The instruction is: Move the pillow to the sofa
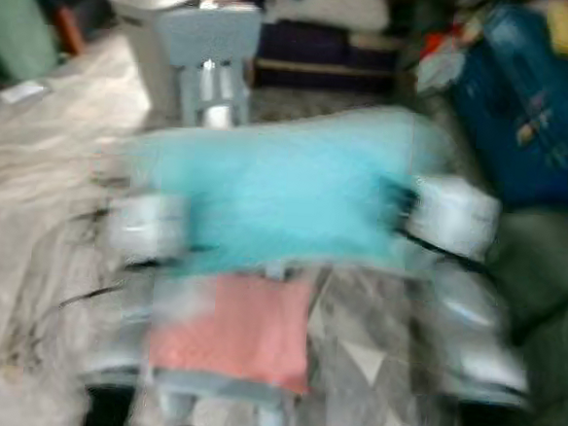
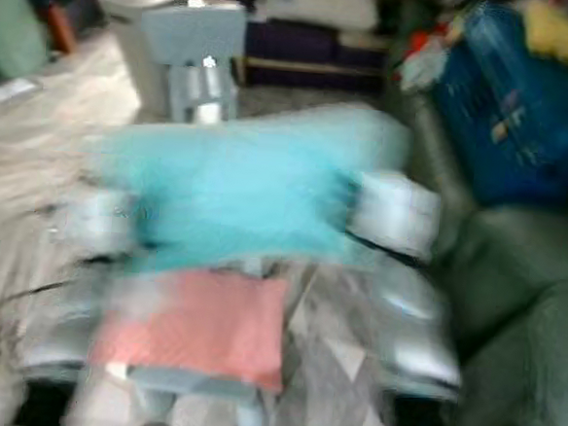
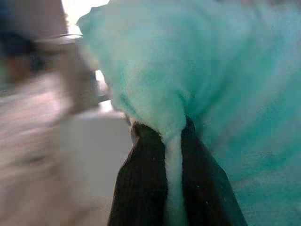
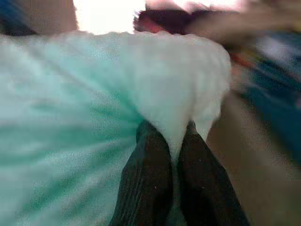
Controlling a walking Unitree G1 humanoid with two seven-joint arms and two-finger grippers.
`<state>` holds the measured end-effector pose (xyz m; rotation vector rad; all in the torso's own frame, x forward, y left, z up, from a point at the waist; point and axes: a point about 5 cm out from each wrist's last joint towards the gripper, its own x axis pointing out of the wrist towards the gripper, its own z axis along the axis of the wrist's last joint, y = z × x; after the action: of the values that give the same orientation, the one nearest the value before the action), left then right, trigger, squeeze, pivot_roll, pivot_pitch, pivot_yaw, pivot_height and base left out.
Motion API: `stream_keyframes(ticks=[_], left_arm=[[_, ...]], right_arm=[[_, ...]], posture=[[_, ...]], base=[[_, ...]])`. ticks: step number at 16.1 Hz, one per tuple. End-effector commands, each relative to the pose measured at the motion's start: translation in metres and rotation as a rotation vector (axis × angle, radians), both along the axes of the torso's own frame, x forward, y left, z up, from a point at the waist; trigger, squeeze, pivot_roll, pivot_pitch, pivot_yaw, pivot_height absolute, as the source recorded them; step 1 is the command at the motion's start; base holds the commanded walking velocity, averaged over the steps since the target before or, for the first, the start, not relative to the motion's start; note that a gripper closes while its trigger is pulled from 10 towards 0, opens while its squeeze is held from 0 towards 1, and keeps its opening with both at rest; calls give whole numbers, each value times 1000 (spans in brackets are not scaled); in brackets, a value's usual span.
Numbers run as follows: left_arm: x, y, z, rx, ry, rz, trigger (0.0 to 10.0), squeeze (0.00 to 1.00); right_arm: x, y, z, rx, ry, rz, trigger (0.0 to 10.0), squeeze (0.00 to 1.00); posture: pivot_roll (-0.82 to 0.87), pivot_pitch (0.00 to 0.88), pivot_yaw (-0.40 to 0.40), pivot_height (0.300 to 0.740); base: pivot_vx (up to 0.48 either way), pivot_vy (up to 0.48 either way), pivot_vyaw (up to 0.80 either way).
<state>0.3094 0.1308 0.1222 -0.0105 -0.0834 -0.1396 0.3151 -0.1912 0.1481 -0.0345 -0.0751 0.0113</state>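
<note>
A fluffy turquoise pillow (image 1: 280, 193) hangs in the air in front of me, held at both ends. My left gripper (image 3: 173, 141) is shut on a pinch of its fabric at the left end, and my right gripper (image 4: 175, 139) is shut on the right end. In the eye views the left wrist (image 1: 147, 225) and right wrist (image 1: 452, 215) flank the pillow. The dark green sofa (image 2: 520, 317) lies to my right. The eye views are blurred.
A pink cushion (image 1: 242, 332) rests on a small pale stool below the pillow. A grey bin (image 1: 155, 29) and a pale blue stool (image 1: 217, 52) stand ahead. A blue bag (image 1: 535, 104) sits on the sofa's far end.
</note>
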Motion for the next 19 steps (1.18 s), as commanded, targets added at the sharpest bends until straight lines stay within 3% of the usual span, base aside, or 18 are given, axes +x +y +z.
stream_keyframes(ticks=[1,9,13,14,19], left_arm=[[-4,34,-5,35,13,99,10000,0],[-4,30,-8,36,39,111,10000,0],[-2,26,-6,111,38,133,10000,0],[-2,26,-10,28,57,87,10000,0],[-6,25,-11,18,77,107,10000,0]], right_arm=[[6,27,17,27,-66,83,10000,0],[8,32,22,32,-81,96,10000,0],[8,32,22,35,-79,97,10000,0],[8,34,22,33,-76,100,10000,0],[4,39,19,37,-65,130,10000,0]], posture=[[-116,0,-1,740],[-117,0,1,740],[-118,0,7,740],[-120,0,9,740],[-121,0,4,740]], base=[[0,0,0],[0,0,0],[0,0,0],[0,0,0],[0,0,0]])
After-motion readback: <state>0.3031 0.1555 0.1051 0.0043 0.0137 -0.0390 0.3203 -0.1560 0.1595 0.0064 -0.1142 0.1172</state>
